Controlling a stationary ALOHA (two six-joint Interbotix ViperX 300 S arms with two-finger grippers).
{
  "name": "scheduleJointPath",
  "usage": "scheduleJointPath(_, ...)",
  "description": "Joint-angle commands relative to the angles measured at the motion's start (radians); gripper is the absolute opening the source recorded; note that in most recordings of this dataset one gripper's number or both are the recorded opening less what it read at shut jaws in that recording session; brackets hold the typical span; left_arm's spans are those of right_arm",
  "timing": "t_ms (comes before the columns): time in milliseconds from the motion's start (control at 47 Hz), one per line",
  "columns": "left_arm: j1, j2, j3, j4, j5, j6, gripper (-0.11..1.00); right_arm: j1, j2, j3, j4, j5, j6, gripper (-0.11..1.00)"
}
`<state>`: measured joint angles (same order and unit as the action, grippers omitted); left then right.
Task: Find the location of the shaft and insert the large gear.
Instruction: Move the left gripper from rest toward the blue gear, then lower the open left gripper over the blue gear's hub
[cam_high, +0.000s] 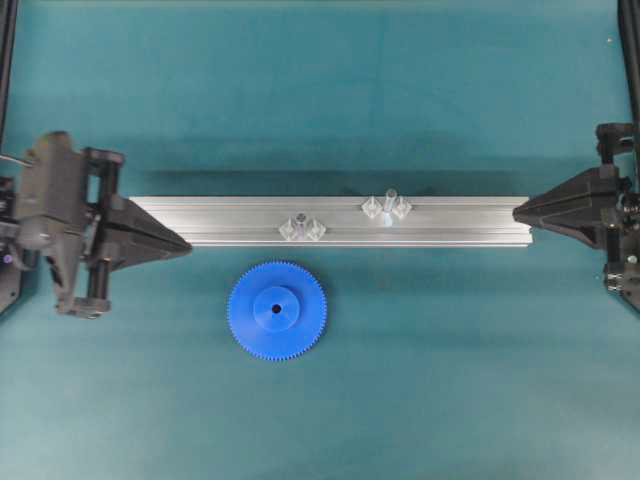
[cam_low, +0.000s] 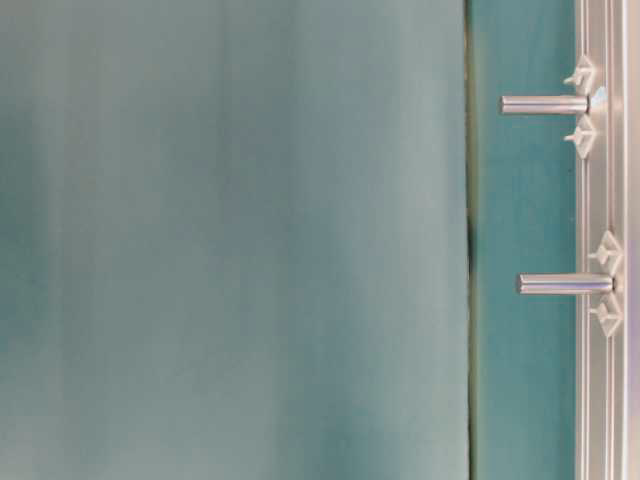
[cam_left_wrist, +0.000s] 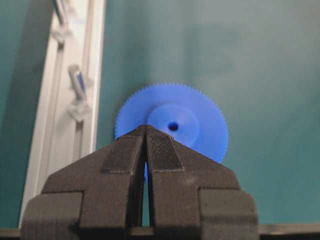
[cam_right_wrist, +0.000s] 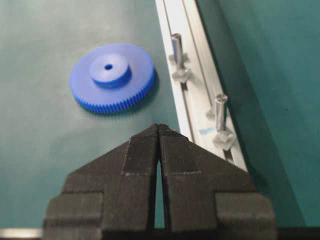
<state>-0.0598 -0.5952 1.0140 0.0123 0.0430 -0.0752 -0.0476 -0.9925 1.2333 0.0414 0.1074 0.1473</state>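
**Blue gear waiting beside the rail as both arms hang at its ends**

Seen from overhead, the large gear (cam_high: 277, 310) is lying flat on the teal mat (cam_high: 320, 90), just in front of the aluminium rail (cam_high: 220, 214). The shaft (cam_high: 390, 196) is standing on the rail between clear mounts, right of a similar pin (cam_high: 299, 219). The table-level view is showing only the two pins, never the gear. The left gripper (cam_high: 185, 246), fingertips pressed together and holding nothing, is hovering at the rail's left end, the gear lying near it to the right. The right gripper (cam_high: 517, 211), likewise pressed together and empty, is hanging at the opposite end.
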Motion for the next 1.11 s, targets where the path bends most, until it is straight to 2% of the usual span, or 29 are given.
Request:
scheduleJointPath(0, -0.006, 0.038, -0.051, 0.005, 0.017, -0.003, -0.01, -0.002, 0.005, -0.025, 0.002, 0.002, 0.009, 0.00)
scheduleJointPath(659, -0.061, 0.293, -0.219, 0.005, 0.143, -0.002, -0.01, -0.002, 0.005, -0.014, 0.002, 0.017, 0.011, 0.00)
scheduleJointPath(1084, -0.061, 0.423, -0.319, 0.005, 0.232, -0.003, -0.01, -0.003, 0.005, -0.006, 0.000, 0.037, 0.011, 0.00)
